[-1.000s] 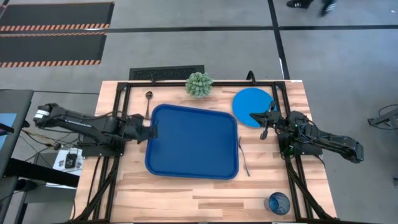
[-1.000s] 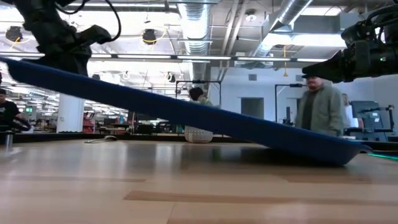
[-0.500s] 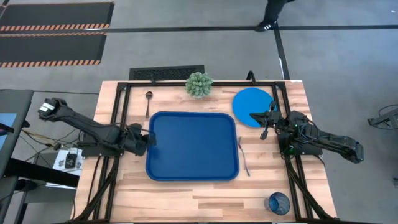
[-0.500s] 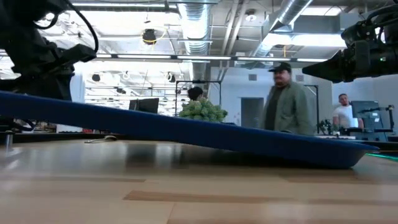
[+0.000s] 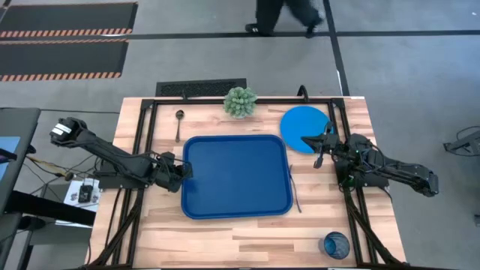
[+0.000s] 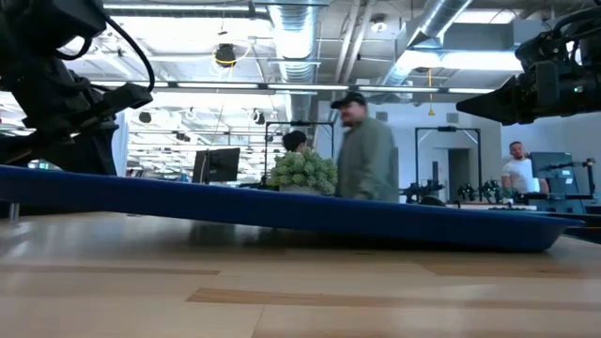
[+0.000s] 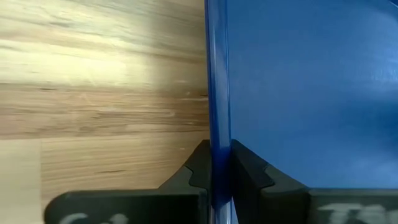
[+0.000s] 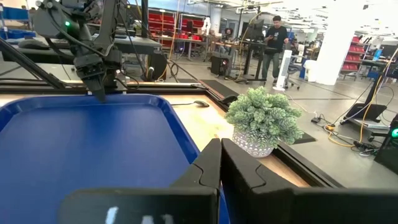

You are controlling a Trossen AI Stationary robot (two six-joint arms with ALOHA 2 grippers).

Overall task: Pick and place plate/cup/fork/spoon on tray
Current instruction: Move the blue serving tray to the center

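The dark-blue tray point(image 5: 236, 176) lies mid-table, and my left gripper point(image 5: 182, 169) is shut on its left rim. The round blue plate point(image 5: 304, 126) lies flat at the far right. My right gripper point(image 5: 318, 145) hovers shut over the plate's near edge, raised above the table in the low view point(image 6: 474, 103). The fork point(image 5: 295, 191) lies right beside the tray's right rim. The spoon point(image 5: 178, 124) lies at the far left. The cup point(image 5: 336, 244) stands at the near right edge. My left gripper pinches the tray's left rim point(image 7: 217, 124) between its two fingers, one finger point(image 7: 249, 171) inside the tray and one point(image 7: 196, 171) outside. It comes slanting down from the table's left, across the rim. The tray's left side point(image 6: 56, 183) is slightly raised and its right end point(image 6: 526, 235) rests on the table.
A potted green plant point(image 5: 240, 101) stands at the far edge behind the tray. A black frame point(image 5: 150, 112) runs around the table top. Bare wood lies along the near edge point(image 5: 240, 240). A person point(image 6: 366, 150) walks behind the table.
My left gripper has gone down, lowering the tray's left side from a steep tilt to nearly flat while its right end stayed on the table. The tray has slid a little toward the table's right edge, up against the fork.
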